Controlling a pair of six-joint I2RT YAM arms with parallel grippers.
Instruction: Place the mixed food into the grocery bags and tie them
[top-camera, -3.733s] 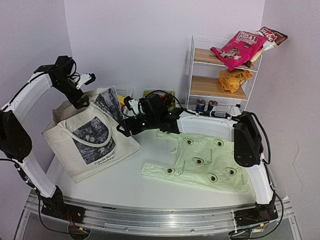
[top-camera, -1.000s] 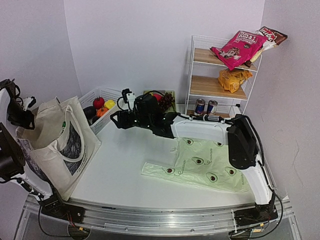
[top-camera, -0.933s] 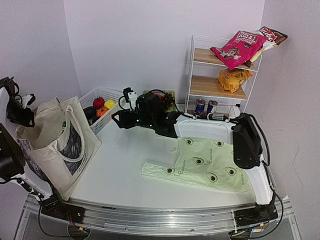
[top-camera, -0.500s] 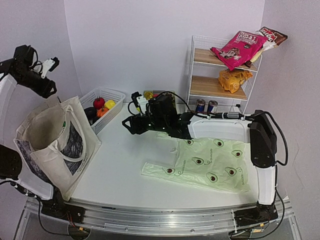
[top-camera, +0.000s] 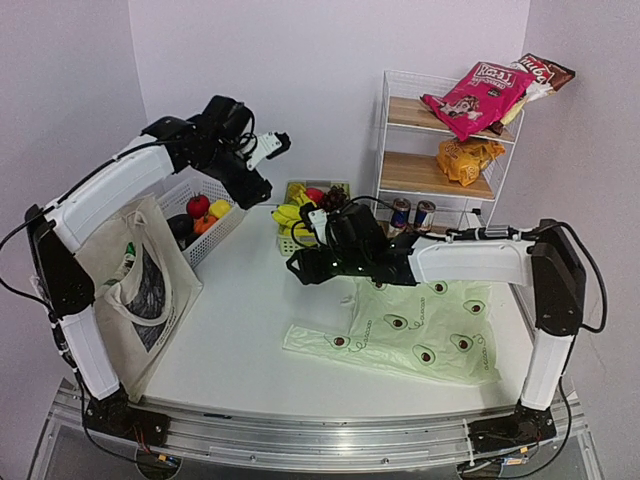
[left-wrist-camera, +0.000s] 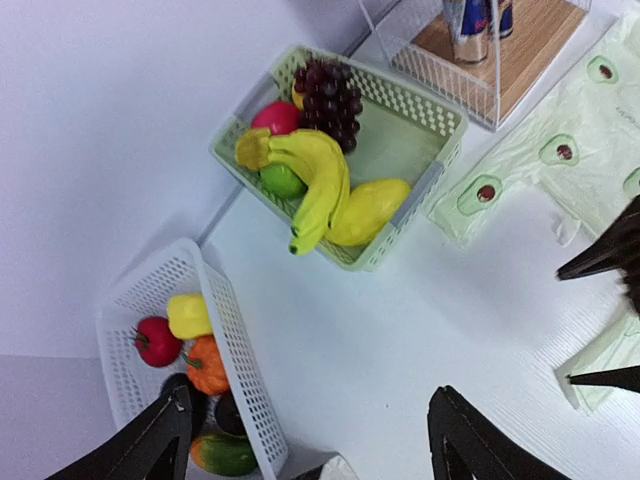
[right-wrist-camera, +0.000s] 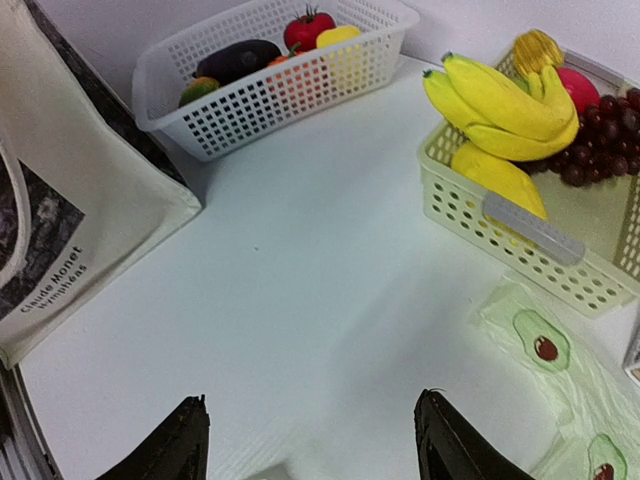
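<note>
Bags (top-camera: 140, 290) (top-camera: 420, 325) two, baskets (left-wrist-camera: 240, 370) (left-wrist-camera: 415, 200) two, cans (top-camera: 401, 211) (top-camera: 424, 212) two, left tool (left-wrist-camera: 310, 400) and right tool (right-wrist-camera: 312, 400) spread, empty

1. Bare counter (top-camera: 235, 330) lies open between the tote (top-camera: 110, 250) at left and the flat plastic bag (top-camera: 420, 330) at right.
2. A white basket (right-wrist-camera: 280, 105) and a green basket (right-wrist-camera: 480, 225) crowd the back edge.
3. A wire shelf (top-camera: 415, 172) blocks the back right corner.

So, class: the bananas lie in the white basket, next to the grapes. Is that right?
Not quite. The bananas lie in the green basket, next to the grapes. The white basket holds a tomato and other vegetables. The left wrist view shows it.
</note>
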